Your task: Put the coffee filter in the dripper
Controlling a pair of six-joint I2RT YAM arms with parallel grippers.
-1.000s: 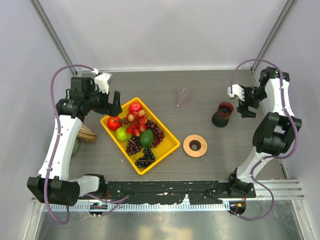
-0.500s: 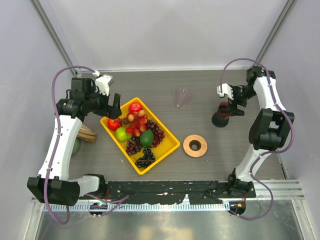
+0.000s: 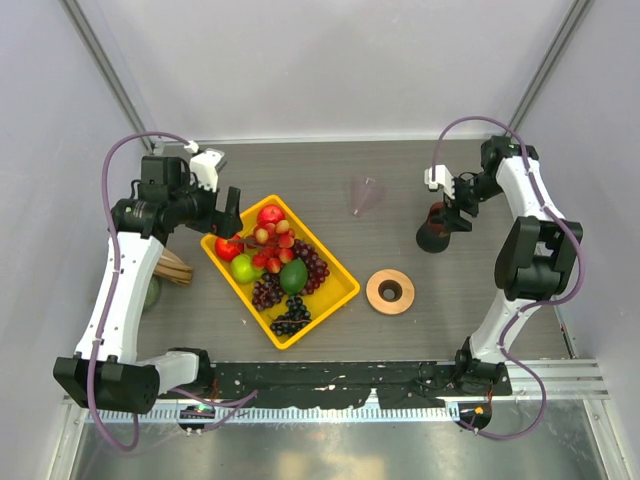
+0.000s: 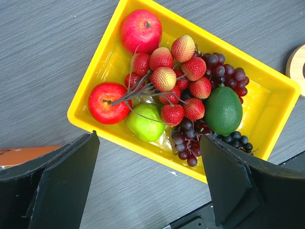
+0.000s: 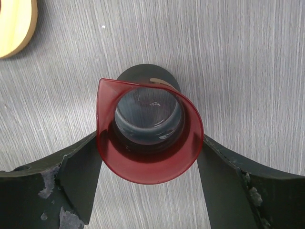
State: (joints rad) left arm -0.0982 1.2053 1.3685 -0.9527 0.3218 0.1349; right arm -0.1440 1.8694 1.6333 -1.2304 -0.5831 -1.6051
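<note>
**Item 1, dripper, in separate parts on the table (image 3: pixel 300 165).**
- One clear cone (image 3: pixel 365 192) lies alone at rear centre.
- One wood ring (image 3: pixel 390 291) is laid flat just beside the tray's right corner.
- One black pedestal (image 3: pixel 432 239) is stood at the right and carries one red translucent cup (image 5: pixel 147 164).

**Right jaws.** They are spread wide and set one on either side of the red translucent cup and black pedestal. The cup is gripped. The clear cone and wood ring are well apart from them.

**Left jaws.** They are spread wide and held over the tray's left corner. Nothing is held.

**Item 2, coffee filter.** Tan papers (image 3: pixel 172 267) are seen left of the tray, partly under the left arm. Whether a single filter lies among them cannot be told.

**Change over one second.** The right jaws were held to the right of the cup, apart from it, and have been brought around it. The black pedestal is found slightly farther left. The left jaws are unmoved.

**Item 3, one yellow tray (image 4: pixel 281 93).** Counted in it:
- two red apples (image 4: pixel 140 31)
- one green apple (image 4: pixel 145 123)
- one dark green fruit (image 4: pixel 224 110)

Lychees (image 4: pixel 163 78) and grapes (image 4: pixel 224 74) are heaped in it, uncounted.
</note>
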